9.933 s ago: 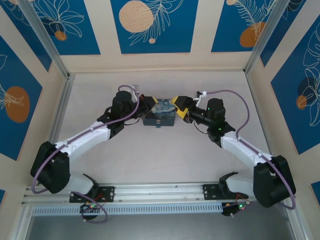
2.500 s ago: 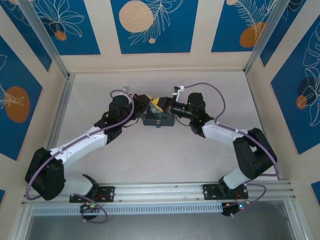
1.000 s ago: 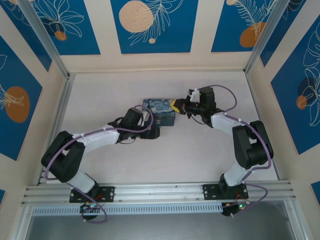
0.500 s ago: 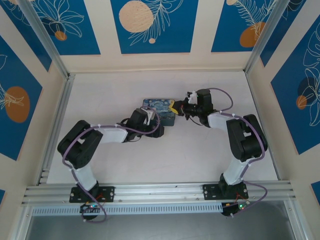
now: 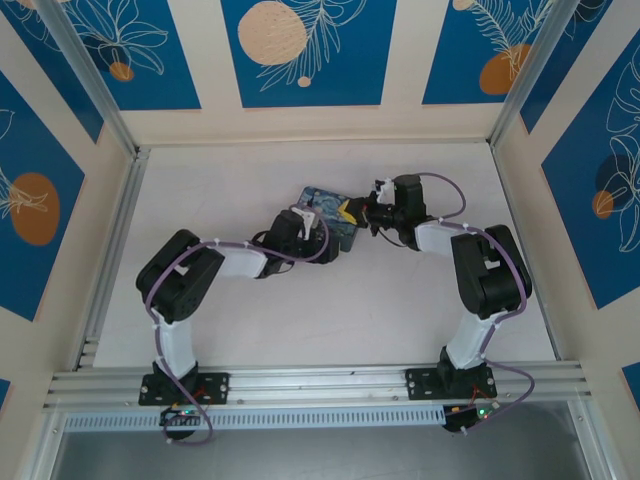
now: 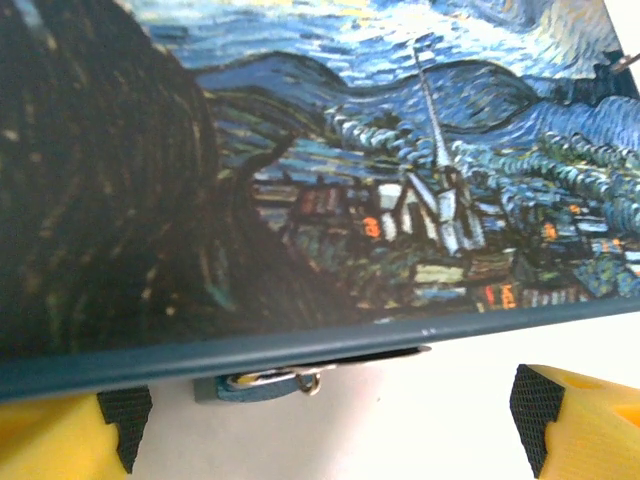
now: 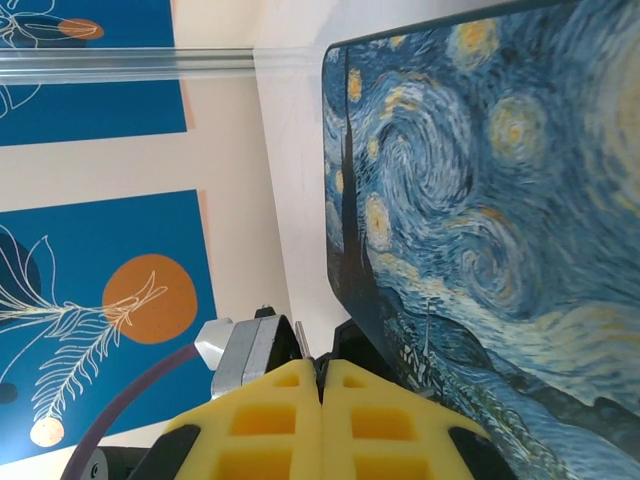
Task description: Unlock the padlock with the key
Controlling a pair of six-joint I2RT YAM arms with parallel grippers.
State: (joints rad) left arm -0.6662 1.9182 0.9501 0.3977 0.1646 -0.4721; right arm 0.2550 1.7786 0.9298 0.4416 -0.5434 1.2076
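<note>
The padlock (image 6: 250,386), a small blue body with a silvery shackle and a little ring, hangs under the front edge of the Starry Night tin (image 6: 330,170). My left gripper (image 6: 320,440) is open just in front of it, its yellow fingers (image 6: 585,420) wide apart on either side and touching nothing. My right gripper (image 7: 321,368) is shut on the key (image 7: 303,340), a thin grey metal stem poking out past the fingertips beside the tin (image 7: 480,190). From above, the left gripper (image 5: 312,237) is at the tin's (image 5: 325,205) front and the right gripper (image 5: 351,212) at its right end.
The tin lies askew mid-table. The left arm (image 5: 235,262) is folded low along the table; the right arm (image 5: 480,270) stands folded on the right. Patterned walls and a metal rail (image 5: 115,235) enclose the table. Bare tabletop (image 5: 330,310) lies in front.
The left arm has folded in further, and its gripper has moved down to the tin's front. The tin has turned slightly and shifted back. The right gripper has shut and is now at its right end.
</note>
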